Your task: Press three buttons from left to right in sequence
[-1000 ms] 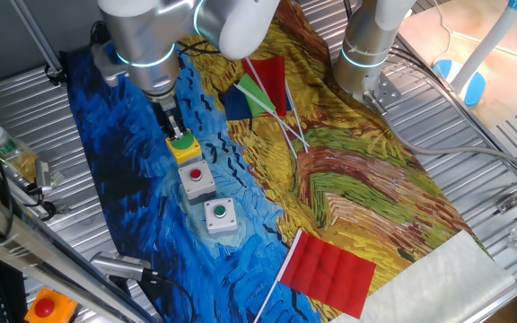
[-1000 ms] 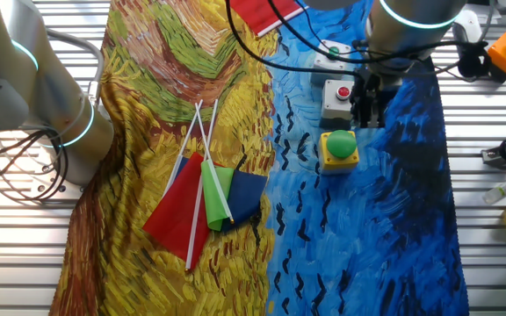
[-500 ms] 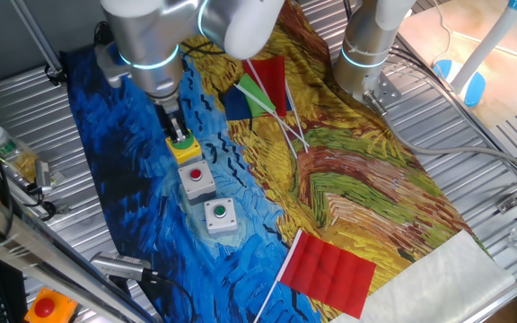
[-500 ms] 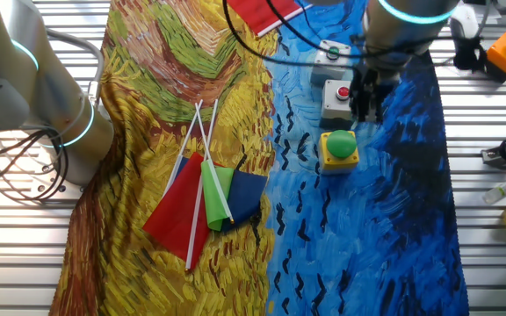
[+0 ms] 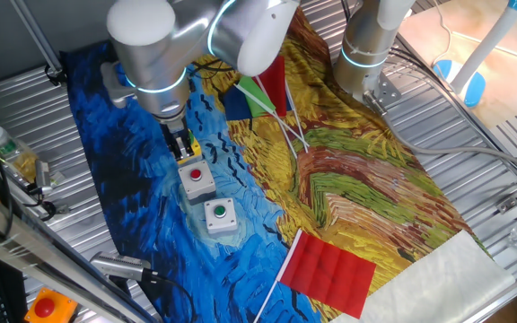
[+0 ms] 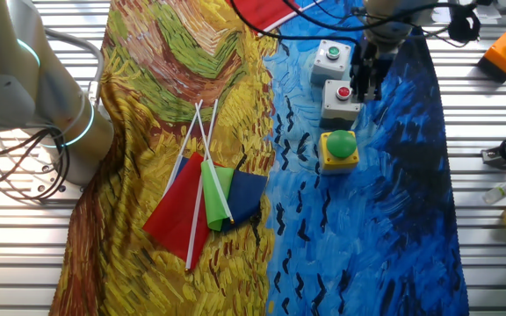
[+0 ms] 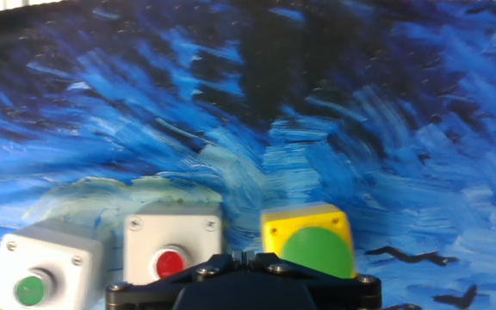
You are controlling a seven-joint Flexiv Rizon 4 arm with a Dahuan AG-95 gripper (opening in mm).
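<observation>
Buttons sit in a row on the blue-painted cloth: yellow box with green dome (image 6: 339,147), grey box with red button (image 6: 340,96), grey box with green button (image 6: 330,58). Gripper (image 6: 367,88) hovers beside the red one, apparently second press; jaws are closed. Next: centre, descend.

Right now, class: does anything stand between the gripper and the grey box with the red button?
Nothing visible does. The gripper hangs just beside the grey box with the red button, with only open air and the blue cloth between them.
</observation>
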